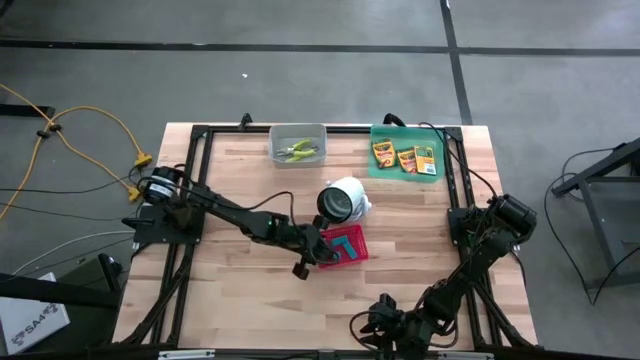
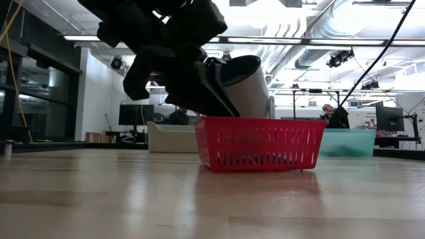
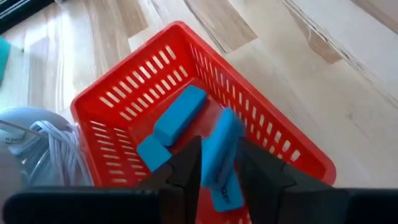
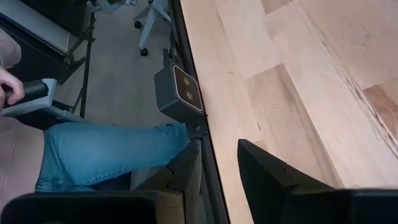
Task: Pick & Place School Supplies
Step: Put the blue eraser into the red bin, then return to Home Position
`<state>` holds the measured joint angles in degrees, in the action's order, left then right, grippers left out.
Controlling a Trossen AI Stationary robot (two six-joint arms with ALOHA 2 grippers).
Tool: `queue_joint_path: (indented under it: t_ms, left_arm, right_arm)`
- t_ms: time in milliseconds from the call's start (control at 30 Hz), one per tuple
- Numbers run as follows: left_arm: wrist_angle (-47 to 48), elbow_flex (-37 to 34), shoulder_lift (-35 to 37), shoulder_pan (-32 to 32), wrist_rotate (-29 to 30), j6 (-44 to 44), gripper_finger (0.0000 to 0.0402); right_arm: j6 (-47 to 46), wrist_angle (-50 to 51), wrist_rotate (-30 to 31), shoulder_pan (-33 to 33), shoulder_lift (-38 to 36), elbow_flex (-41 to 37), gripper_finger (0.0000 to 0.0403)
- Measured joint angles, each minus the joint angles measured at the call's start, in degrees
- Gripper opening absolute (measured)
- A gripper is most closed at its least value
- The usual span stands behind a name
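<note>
Over the red basket (image 3: 124, 93) near the middle of the table, a light-blue block (image 3: 222, 155) stands on end between the left gripper (image 3: 219, 163) fingers, which look slightly spread around it, while three more blocks (image 3: 177, 118) lie inside. It looks small, light, rigid and smooth, likely to slip, so its long flat sides are the place to pinch. The right gripper (image 4: 217, 163) waits, fingers apart and empty, at the near table edge, a person's leg (image 4: 106, 155) beyond
</note>
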<state>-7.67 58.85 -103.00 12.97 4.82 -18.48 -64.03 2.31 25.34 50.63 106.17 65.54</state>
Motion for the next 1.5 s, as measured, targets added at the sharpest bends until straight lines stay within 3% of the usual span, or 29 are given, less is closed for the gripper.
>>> queue_joint_path:
  t_ms: [433, 833, 1000, 1200, 1500]
  left_arm:
    - [-6.28, 0.0, 0.0, 2.29, 1.2, -4.17, 0.011]
    - [-12.31, 0.02, 3.91, 9.22, 14.79, -7.63, 0.011]
    - [-11.53, 0.02, 5.99, 13.29, 21.52, -2.22, 0.011]
    - [2.74, 0.02, 11.37, 15.97, 31.39, 7.89, 0.011]
    - [26.31, 0.02, 21.72, 15.84, 27.76, 26.51, 0.011]
  right_arm:
    - [-0.08, 0.0, 0.0, 0.0, 0.0, 0.0, 0.0097]
    - [1.01, 0.02, 0.07, 0.0, 0.0, 0.02, 0.0097]
    - [1.02, -0.04, 0.87, 0.0, 0.0, 0.0, 0.0097]
    - [0.84, -0.04, 5.96, -0.31, 0.0, 0.0, 0.0097]
    - [2.89, 0.86, 5.34, -4.36, -0.51, 0.0, 0.0097]
